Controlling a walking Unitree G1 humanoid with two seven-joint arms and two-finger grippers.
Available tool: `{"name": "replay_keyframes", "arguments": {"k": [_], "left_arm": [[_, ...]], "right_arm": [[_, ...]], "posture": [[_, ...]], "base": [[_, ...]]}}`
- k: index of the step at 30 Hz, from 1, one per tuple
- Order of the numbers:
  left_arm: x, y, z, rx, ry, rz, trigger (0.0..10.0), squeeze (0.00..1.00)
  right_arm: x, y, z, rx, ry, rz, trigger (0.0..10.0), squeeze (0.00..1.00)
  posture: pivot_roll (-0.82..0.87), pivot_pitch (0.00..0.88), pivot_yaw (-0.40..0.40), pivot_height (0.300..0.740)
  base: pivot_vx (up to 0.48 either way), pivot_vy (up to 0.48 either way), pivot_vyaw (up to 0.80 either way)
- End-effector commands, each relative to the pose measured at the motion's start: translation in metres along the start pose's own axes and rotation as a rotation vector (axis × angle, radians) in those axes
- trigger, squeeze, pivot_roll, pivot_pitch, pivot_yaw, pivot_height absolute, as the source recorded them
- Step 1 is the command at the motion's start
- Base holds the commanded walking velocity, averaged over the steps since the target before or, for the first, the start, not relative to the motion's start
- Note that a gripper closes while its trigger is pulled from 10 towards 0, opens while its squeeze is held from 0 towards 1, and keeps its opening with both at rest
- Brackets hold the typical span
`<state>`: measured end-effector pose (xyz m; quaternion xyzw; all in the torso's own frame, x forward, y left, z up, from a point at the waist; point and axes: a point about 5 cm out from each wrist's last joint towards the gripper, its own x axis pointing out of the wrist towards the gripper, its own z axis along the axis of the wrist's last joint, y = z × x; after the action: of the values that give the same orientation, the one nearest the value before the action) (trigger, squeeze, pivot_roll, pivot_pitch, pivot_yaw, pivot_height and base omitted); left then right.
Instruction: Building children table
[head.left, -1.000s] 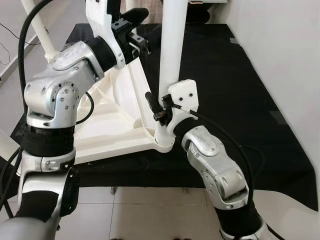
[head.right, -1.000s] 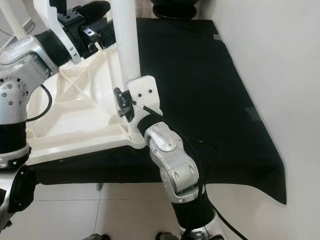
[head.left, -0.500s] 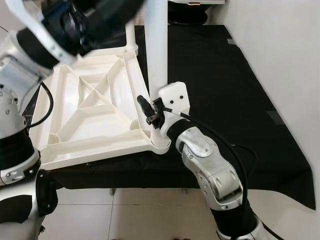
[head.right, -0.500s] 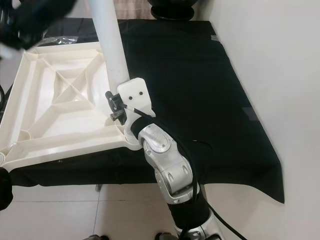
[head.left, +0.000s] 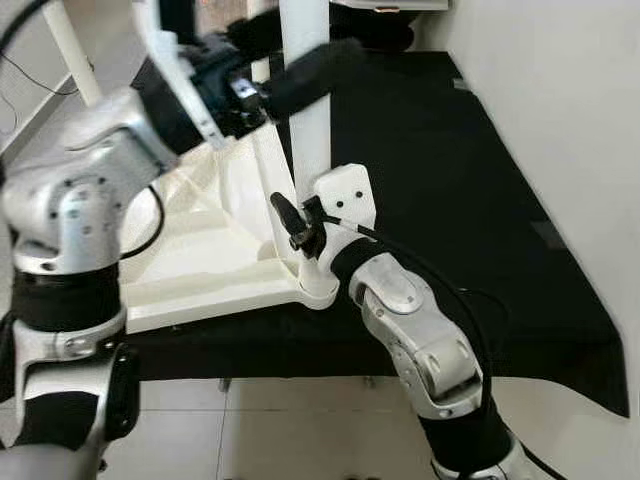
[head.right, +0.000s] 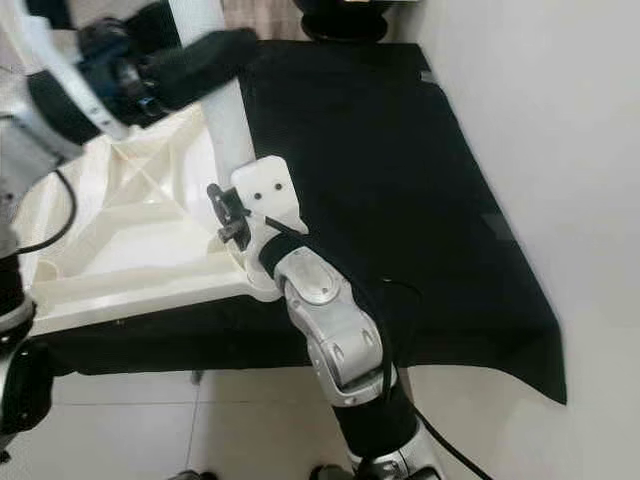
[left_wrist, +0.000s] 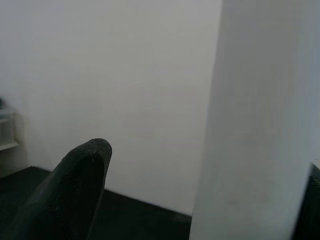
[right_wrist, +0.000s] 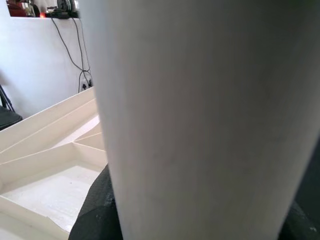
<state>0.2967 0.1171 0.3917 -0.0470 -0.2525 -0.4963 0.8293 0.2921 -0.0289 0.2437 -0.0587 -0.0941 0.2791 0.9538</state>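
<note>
On the upturned tabletop, both claws flank the leg.

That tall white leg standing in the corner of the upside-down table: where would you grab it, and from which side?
Probably low on the table leg, near its socket in the tabletop, coming from the open side over the black cloth. It is a smooth upright post, so fingers can close across it. The right gripper holds it there; the left gripper reaches it higher up.

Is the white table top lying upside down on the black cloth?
Yes. The table top shows its ribbed underside facing up, and a white leg stands upright in its near corner socket, on the black cloth.
</note>
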Motion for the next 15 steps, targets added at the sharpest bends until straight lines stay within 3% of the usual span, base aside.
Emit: {"name": "replay_keyframes", "arguments": {"k": [1,3,4,15], "left_arm": [[0.008,0.002,-0.004,-0.027,0.007,0.009,4.6,0.0],[0.01,0.002,-0.006,-0.044,0.011,0.005,4.6,0.0],[0.011,0.002,-0.008,-0.058,0.014,-0.001,0.0,0.0],[0.015,-0.001,-0.016,-0.072,0.029,-0.017,0.0,0.0]], "right_arm": [[0.0,0.016,-0.026,0.057,0.131,0.086,10.0,0.0],[0.0,0.017,-0.026,0.057,0.131,0.086,10.0,0.0],[0.0,0.017,-0.026,0.056,0.132,0.086,10.0,0.0],[0.0,0.016,-0.026,0.058,0.133,0.087,10.0,0.0]], "posture": [[0.01,0.163,-0.038,0.74],[0.01,0.163,-0.038,0.74],[0.01,0.164,-0.038,0.74],[0.02,0.163,-0.038,0.74]], "base": [[0.0,0.0,0.0],[0.0,0.0,0.0],[0.0,0.0,0.0],[0.0,0.0,0.0]]}}
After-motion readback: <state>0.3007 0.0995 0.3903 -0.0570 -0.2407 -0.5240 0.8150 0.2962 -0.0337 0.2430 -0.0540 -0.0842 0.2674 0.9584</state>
